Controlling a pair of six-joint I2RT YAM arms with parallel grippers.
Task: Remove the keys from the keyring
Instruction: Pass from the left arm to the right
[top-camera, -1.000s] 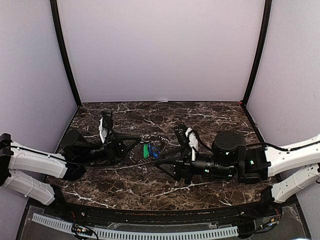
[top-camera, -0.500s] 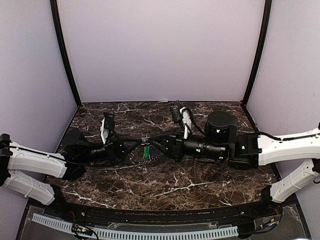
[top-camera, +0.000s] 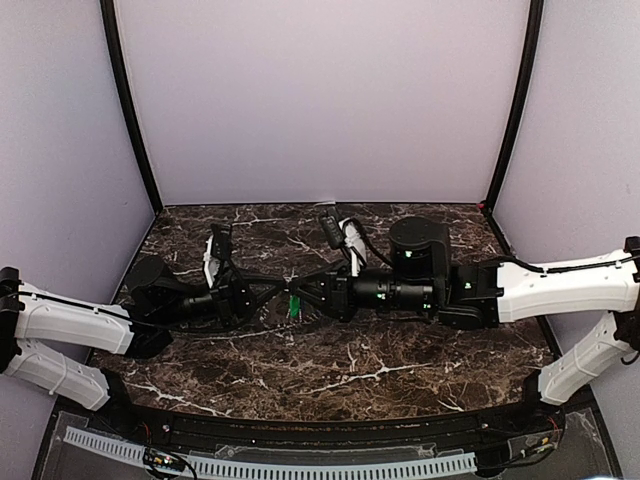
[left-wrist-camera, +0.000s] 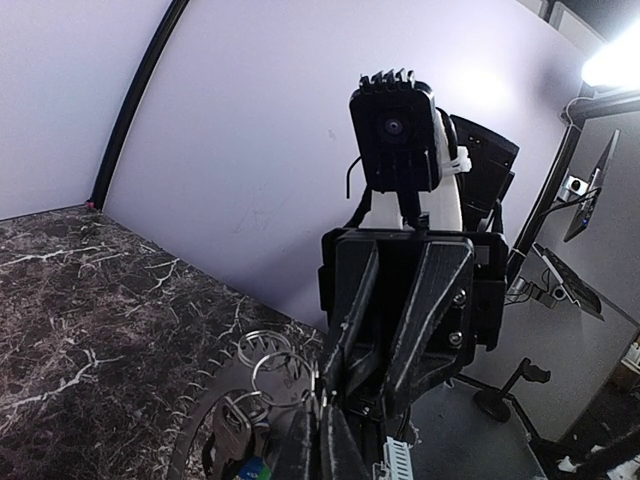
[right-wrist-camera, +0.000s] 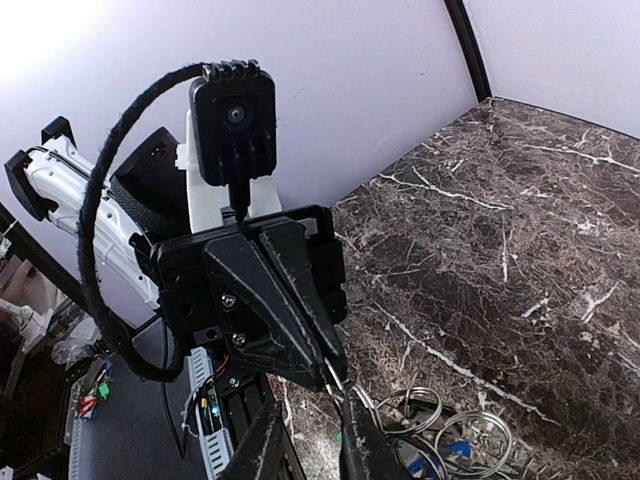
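Observation:
The toothed dark-grey keyring (left-wrist-camera: 199, 404) lies on the marble under both grippers. Thin wire split rings (left-wrist-camera: 268, 372) link it to the keys, which show as a green head (top-camera: 293, 306) and a blue head (left-wrist-camera: 255, 468). My left gripper (left-wrist-camera: 322, 415) is shut on one wire split ring, tip to tip with my right gripper (top-camera: 303, 288). In the right wrist view my right gripper (right-wrist-camera: 310, 405) is open by a narrow gap, with one finger (right-wrist-camera: 358, 435) against the same wire ring (right-wrist-camera: 420, 408). A blue key head (right-wrist-camera: 458, 449) lies beside it.
Dark marble tabletop (top-camera: 400, 350) with pale walls at the back and both sides. A black frame post (top-camera: 130, 110) stands at each back corner. Both arms stretch low across the middle of the table, meeting at its centre.
My right arm has swung left and toward the back, bringing its gripper nose to nose with the left gripper over the keyring. The left gripper has barely moved. The blue key no longer shows from above.

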